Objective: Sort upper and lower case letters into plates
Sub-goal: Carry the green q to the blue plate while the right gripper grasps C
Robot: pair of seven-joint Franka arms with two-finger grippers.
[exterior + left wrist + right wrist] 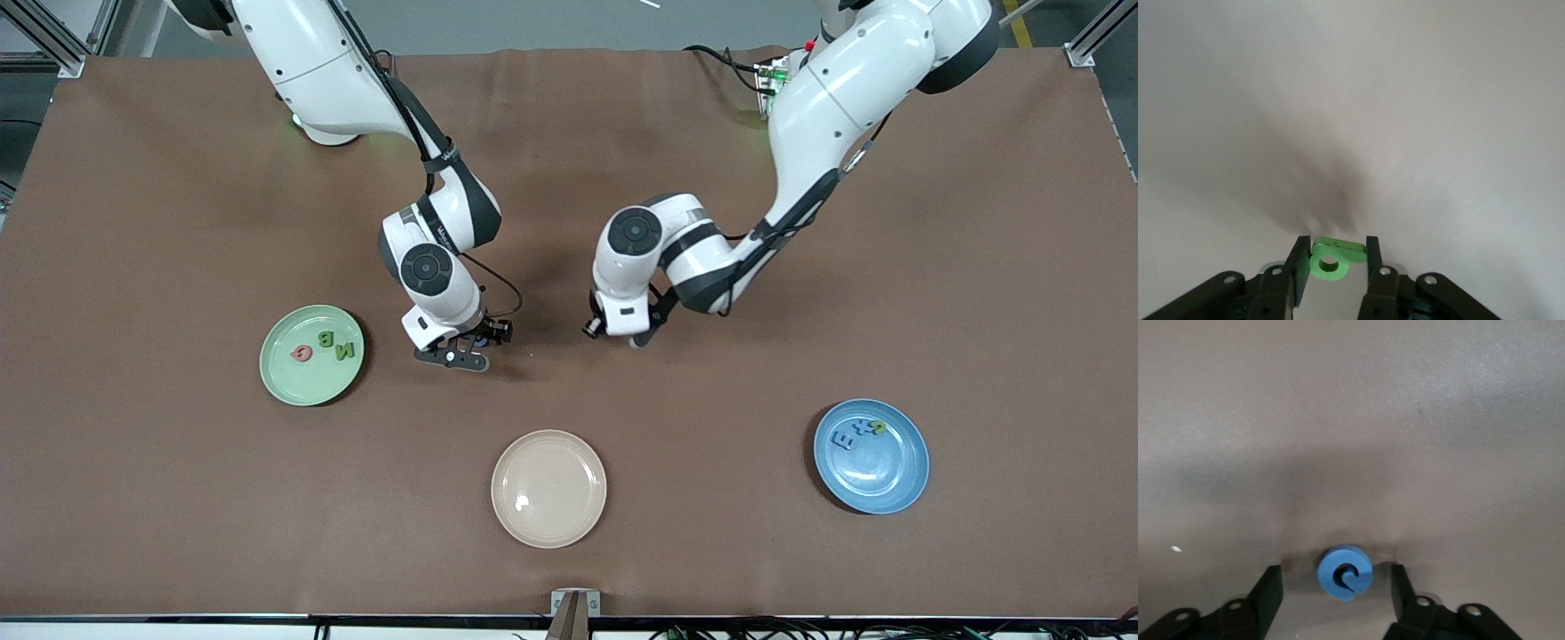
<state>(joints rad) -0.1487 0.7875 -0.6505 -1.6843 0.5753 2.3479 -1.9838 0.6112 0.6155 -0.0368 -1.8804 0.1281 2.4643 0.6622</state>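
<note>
Brown cloth covers the table (133, 498), where three plates lie well apart. The cream plate (548, 488), nearest the front camera, holds nothing, seemingly the source dish now emptied. The blue plate (889, 471), toward the left arm's end, carries three small letters (858, 433) bunched by its rim farthest from the camera. The green plate (289, 378), toward the right arm's end, carries a pink letter (302, 354) and two green ones (335, 344), apparently capitals, so this looks like the upper-case dish.

Both arms work mid-table between the plates. The right gripper (1336, 587) sits low over the cloth, fingers wide apart, either side of a blue letter (1345, 571) and clear of it; the letter lies flat, a round curl whose opening faces the wrist, with no clear long axis. Judging by this, a grasp or a release is in hand.

The left gripper (1335, 263) is clamped on a green letter (1330, 261), lifted off the cloth; its ring hangs toward the camera, its straight bar spans across from finger to finger.
</note>
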